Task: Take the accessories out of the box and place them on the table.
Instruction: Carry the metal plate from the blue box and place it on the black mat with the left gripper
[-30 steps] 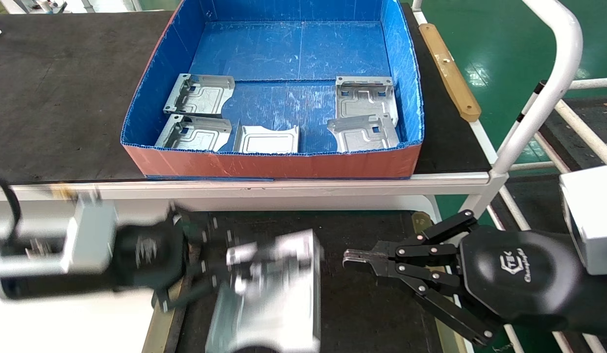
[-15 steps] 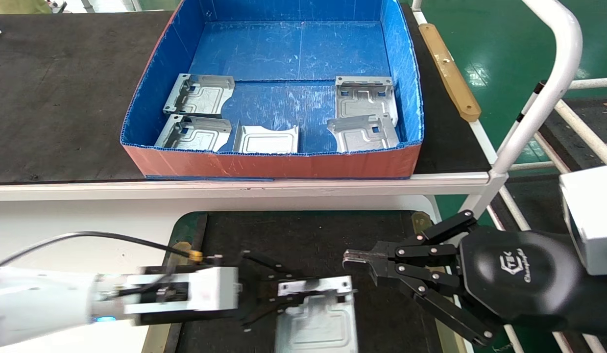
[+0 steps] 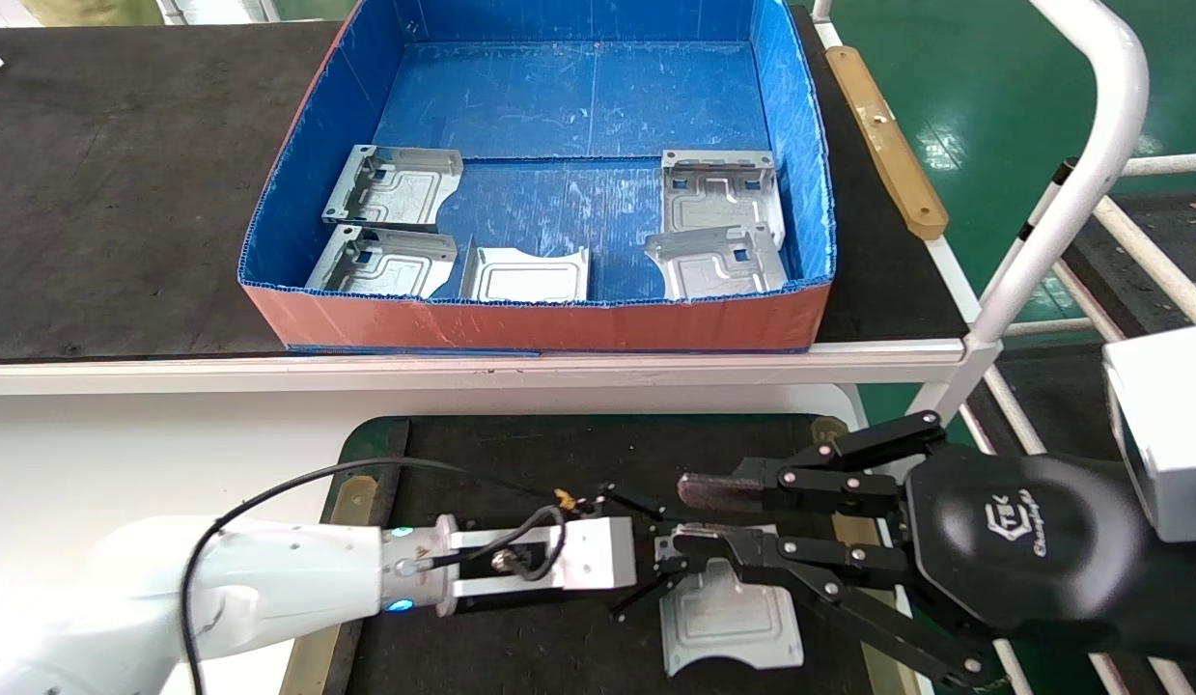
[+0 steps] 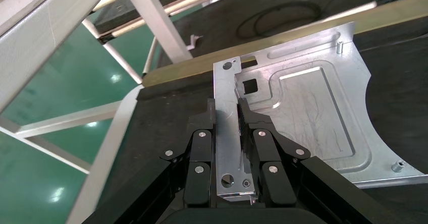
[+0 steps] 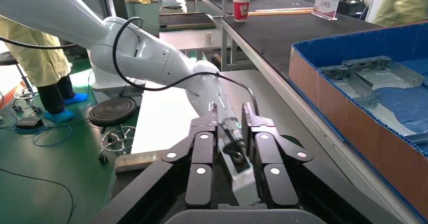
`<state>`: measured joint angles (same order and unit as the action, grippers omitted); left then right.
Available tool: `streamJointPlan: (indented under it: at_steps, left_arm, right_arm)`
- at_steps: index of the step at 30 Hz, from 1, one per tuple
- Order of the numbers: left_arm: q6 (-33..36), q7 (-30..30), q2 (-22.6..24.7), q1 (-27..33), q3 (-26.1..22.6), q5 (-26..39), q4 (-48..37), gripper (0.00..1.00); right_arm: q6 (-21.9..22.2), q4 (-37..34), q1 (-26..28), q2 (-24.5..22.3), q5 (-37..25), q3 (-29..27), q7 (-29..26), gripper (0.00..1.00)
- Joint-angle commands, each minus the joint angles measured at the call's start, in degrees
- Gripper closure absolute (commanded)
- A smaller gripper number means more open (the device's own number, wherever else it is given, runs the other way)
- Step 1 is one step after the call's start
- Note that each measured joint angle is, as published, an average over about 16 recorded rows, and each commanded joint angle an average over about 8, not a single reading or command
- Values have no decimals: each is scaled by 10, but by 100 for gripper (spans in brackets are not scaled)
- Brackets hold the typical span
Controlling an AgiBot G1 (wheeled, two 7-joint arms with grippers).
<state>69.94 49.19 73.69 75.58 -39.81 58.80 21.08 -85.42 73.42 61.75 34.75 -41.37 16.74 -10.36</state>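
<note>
The left gripper (image 3: 667, 571) reaches in from 9 o'clock, low over the black mat of the surface (image 3: 578, 454), and its fingers (image 4: 251, 133) are closed on a silver plate (image 3: 728, 618). In the left wrist view the two fingers pinch one bent-up edge of the plate between them, one finger on each side, and the rest of the plate spreads flat past the fingertips. In the head view the plate sits low over the mat at about 5 o'clock, with its curved notch facing the near edge; whether it touches the mat cannot be told. The right gripper (image 3: 680, 516) comes in from 3 o'clock and hangs just above the plate and the left fingertips. Its fingers (image 3: 713, 490) are spread apart and hold nothing, and the left arm shows in the gap between them in the right wrist view. The box (image 3: 549, 323) stands at 12 o'clock on a dark bench behind the surface, well apart from both grippers. Five more plates (image 3: 395, 185) lie inside it: two by the left wall, one in the middle by the near wall, and two by the right wall that overlap.
</note>
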Motion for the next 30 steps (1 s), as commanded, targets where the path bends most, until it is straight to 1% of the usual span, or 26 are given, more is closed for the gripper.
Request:
streamJointPlan:
  at_steps: [1, 5, 9, 15, 18, 23, 30]
  left_arm:
    - [-10, 20, 20, 9, -1, 5, -28, 100]
    - [-30, 45, 38, 22, -5, 5, -56, 100]
    - [-67, 56, 45, 25, -15, 0, -58, 100]
    - [-139, 45, 47, 21, -41, -13, -29, 100]
    - [-163, 33, 47, 19, -57, -24, -10, 100]
    - [-182, 12, 46, 18, -83, -48, 15, 100]
    - [-179, -5, 45, 22, -118, -75, 26, 100]
  right_arm:
    - [0, 0, 0, 0, 0, 0, 0, 0]
    - [0, 0, 0, 0, 0, 0, 0, 0]
    - [0, 0, 0, 0, 0, 0, 0, 0]
    - [0, 0, 0, 0, 0, 1, 0, 0]
    - [0, 0, 0, 0, 0, 1, 0, 0]
    - [0, 0, 0, 0, 1, 1, 0, 0]
    - [0, 0, 0, 0, 1, 1, 1, 0]
